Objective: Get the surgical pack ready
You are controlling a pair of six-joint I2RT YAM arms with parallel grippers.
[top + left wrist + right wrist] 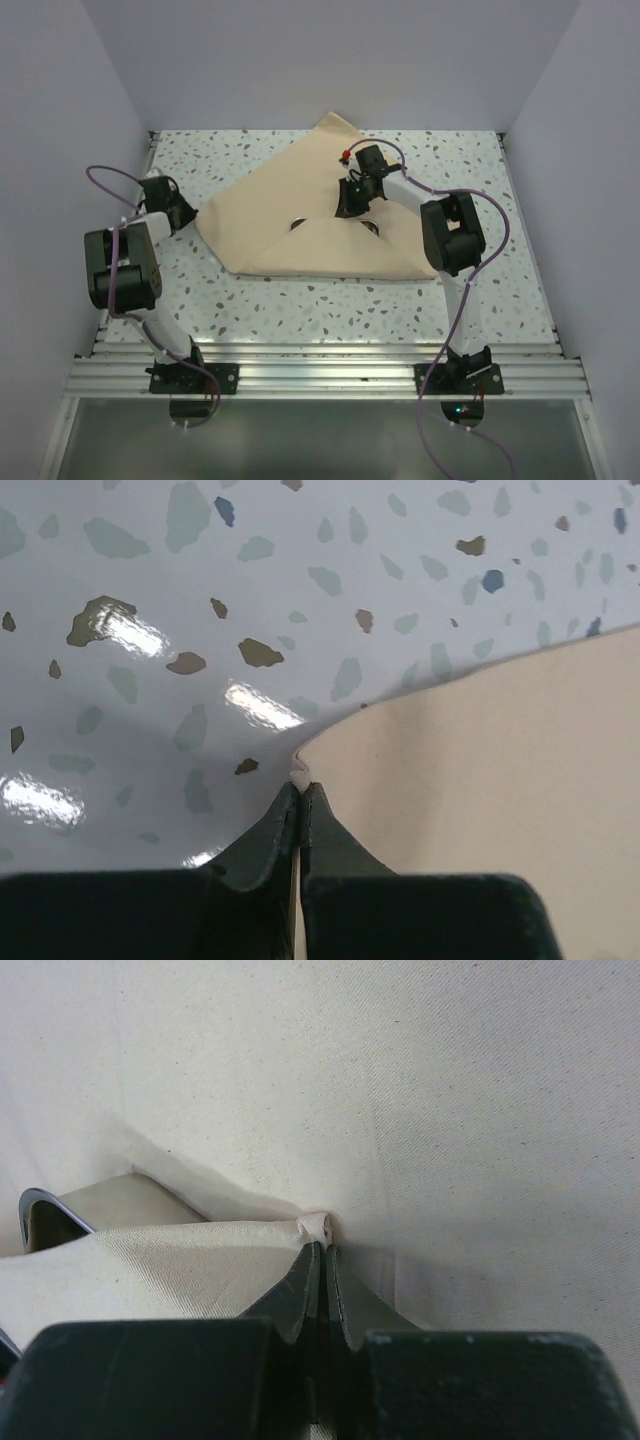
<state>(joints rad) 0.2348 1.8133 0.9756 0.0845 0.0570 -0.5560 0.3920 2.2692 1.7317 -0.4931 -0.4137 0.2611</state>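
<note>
On the pale speckled terrazzo tabletop (480,290), the large plain beige cloth sheet (300,185) lies near the middle, partly wrapped into a rough kite shape: a near flap is folded in toward the centre, while the far corner and the left corner lie flat and pointed. Your right hand (350,205) sits over the centre of the bundle with its fingers pressed together on a small pinch of cloth, the tip of a flap drawn in to the middle. Your left hand (183,212) is at the left corner of the sheet, low on the tabletop, fingers likewise together and clamped on the very tip of that corner. Under the fold in the right wrist view you can see a dark glossy curved edge (38,1212), probably the steel tray, though too little shows to be sure; no instruments or gauze packets are visible, so they are either covered or out of sight. By my reading you are not yet halfway: one flap is in, and the left, right and far corners remain to be brought over before the pack is closed. The tabletop is shiny and throws bright glare. Plain pale walls (300,60) enclose it on the left, far and right, and a ribbed aluminium rail (320,365) carries the arm bases along the near edge.
</note>
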